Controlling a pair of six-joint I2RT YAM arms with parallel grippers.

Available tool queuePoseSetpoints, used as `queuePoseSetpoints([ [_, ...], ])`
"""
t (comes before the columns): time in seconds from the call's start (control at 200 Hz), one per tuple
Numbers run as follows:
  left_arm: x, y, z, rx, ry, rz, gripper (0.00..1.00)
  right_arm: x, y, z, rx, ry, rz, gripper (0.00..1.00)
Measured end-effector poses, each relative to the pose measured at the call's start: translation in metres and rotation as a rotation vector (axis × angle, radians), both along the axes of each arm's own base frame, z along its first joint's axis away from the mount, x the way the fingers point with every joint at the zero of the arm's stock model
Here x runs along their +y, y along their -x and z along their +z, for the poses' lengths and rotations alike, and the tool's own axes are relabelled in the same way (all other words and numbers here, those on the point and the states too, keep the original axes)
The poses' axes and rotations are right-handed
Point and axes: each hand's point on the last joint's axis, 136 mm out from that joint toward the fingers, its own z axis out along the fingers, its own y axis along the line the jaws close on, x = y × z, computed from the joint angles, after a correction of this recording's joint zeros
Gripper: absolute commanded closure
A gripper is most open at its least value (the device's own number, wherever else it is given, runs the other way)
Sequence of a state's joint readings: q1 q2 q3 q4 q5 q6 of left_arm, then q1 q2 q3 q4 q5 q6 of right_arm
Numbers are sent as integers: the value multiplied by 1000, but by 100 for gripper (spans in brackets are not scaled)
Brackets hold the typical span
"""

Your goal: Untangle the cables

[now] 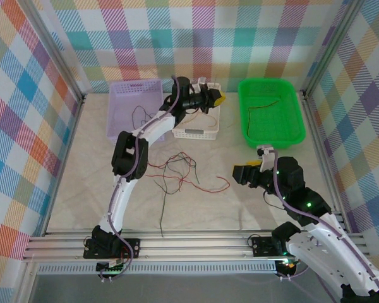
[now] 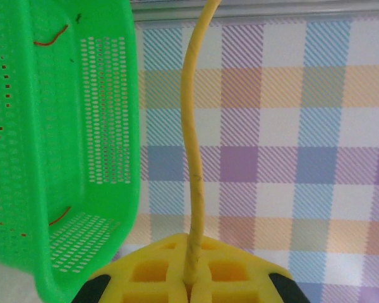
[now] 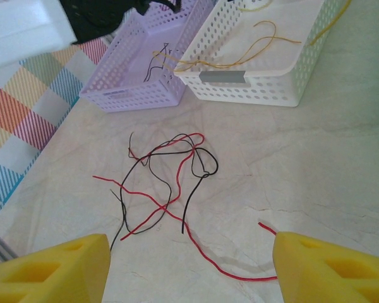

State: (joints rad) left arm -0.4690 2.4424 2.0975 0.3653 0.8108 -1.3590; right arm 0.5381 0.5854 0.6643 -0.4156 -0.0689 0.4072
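Tangled cables [image 1: 175, 169], left gripper [image 2: 189, 285] pinching yellow cable [image 2: 192, 158], grey tab [image 3: 224, 77] on white basket [image 3: 271, 89]

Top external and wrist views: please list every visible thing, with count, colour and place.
purple basket: one, lilac, back left of the table.
white basket: one, white, back middle.
green basket: one, green, back right.
table: one, pale beige, beneath all.
tangle: one, red and black cables, strands not countable, table middle.
yellow cables: several, yellow, in the white basket.
yellow cable: one, yellow, held in the left gripper.
black cable: at least one, black, in the purple basket.
red cable: at least one, red, in the green basket.
left gripper: one, yellow fingers, shut on the yellow cable, above the white basket.
right gripper: one, yellow fingers, open, above the table right of the tangle.
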Motion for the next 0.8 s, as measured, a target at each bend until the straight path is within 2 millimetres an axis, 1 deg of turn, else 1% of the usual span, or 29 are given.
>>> queuePoseSetpoints([
  [0.075, 1, -7, -7, 38, 40, 12, 100, 0, 1, 0, 7, 2, 4, 32],
  [0.17, 6, -15, -14, 75, 68, 30, 100, 1, 2, 4, 2, -3, 10, 32],
  [0.285, 12, -20, -17, 93, 88, 49, 100, 2, 3, 11, -9, -13, 17, 32],
  [0.345, 15, -22, -19, 98, 94, 60, 100, 3, 2, 11, -5, -12, 20, 32],
  [0.43, 20, -25, -30, 124, 92, 83, 100, 4, 2, 10, 1, -11, 25, 32],
  [0.555, 32, -30, -55, 177, 71, 118, 100, 6, 2, 7, 14, -9, 34, 32],
  [0.645, 43, -35, -67, 203, 70, 147, 100, 8, 2, 6, 21, -9, 41, 32],
  [0.715, 52, -40, -72, 219, 77, 170, 100, 8, 2, 6, 22, -10, 44, 32],
  [0.8, 64, -48, -73, 230, 96, 201, 100, 10, 2, 5, 28, -13, 50, 32],
])
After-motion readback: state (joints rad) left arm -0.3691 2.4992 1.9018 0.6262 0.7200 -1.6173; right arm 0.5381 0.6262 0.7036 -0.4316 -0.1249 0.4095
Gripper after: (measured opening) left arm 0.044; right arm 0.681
